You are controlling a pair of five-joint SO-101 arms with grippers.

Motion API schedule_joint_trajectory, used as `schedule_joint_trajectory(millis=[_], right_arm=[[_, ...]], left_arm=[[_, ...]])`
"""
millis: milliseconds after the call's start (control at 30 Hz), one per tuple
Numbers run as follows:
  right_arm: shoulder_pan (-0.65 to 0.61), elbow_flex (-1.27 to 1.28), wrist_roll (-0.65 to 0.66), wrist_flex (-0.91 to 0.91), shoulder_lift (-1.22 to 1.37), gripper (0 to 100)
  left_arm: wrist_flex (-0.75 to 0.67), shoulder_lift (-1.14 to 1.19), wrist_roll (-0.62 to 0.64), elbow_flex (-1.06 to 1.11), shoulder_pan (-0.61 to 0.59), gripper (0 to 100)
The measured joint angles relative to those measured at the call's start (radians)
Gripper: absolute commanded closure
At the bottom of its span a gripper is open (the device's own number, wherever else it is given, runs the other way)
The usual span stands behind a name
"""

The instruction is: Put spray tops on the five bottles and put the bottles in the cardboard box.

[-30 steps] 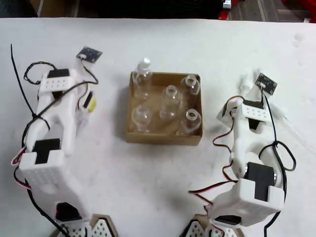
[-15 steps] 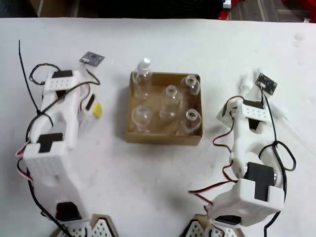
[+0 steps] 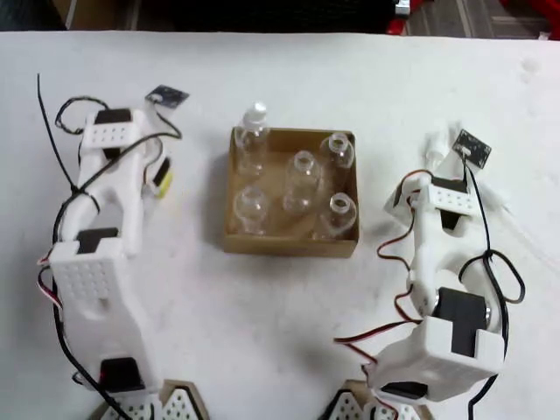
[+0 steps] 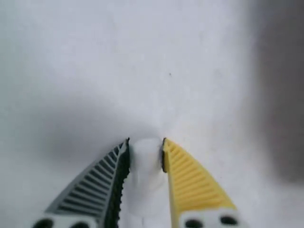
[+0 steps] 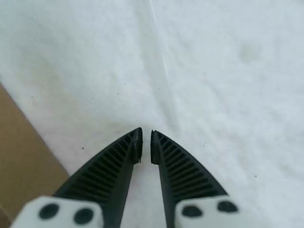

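Grips a white spray top [image 4: 145, 161] in the left jaws, pinched between the grey finger [image 4: 102, 185] and the yellow finger [image 4: 190, 185], close over the white bench [image 4: 142, 57]. Holds the right jaws clenched on nothing, tips almost touching, with a thin clear tube [image 5: 161, 61] lying on the bench straight ahead and the cardboard box [image 5: 19, 156] to their left. Stands five clear bottles [image 3: 302, 179] in that box between the two jaws, one capped bottle [image 3: 252, 136] in a far corner, four open-necked.

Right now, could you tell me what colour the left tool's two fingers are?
One finger yellow, the other grey; clearest in the left wrist view.
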Motion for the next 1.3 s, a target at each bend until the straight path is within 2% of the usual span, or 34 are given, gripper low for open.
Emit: schedule_joint_trajectory(millis=[133, 367, 467, 667, 733, 1133, 1300], right_arm=[[0.0, 0.0, 0.0, 0.0, 0.0, 97.8], [0.0, 0.0, 0.0, 0.0, 0.0, 97.8], [0.0, 0.0, 0.0, 0.0, 0.0, 97.8], [0.0, 0.0, 0.0, 0.0, 0.0, 97.8], [0.0, 0.0, 0.0, 0.0, 0.0, 97.8], [0.0, 0.0, 0.0, 0.0, 0.0, 97.8], [0.0, 0.0, 0.0, 0.0, 0.0, 97.8]], left_arm=[[0.103, 0.0, 0.0, -0.077, 0.0, 98], [0.399, 0.0, 0.0, -0.255, 0.043, 98], [0.41, -0.002, 0.006, -0.261, 0.066, 98], [0.416, -0.147, 0.204, -0.261, 0.072, 98], [0.416, -0.233, 0.236, -0.256, 0.074, 98], [0.419, -0.824, 0.242, 0.118, 0.157, 98], [0.359, -1.031, 0.245, 0.215, 0.19, 98]])
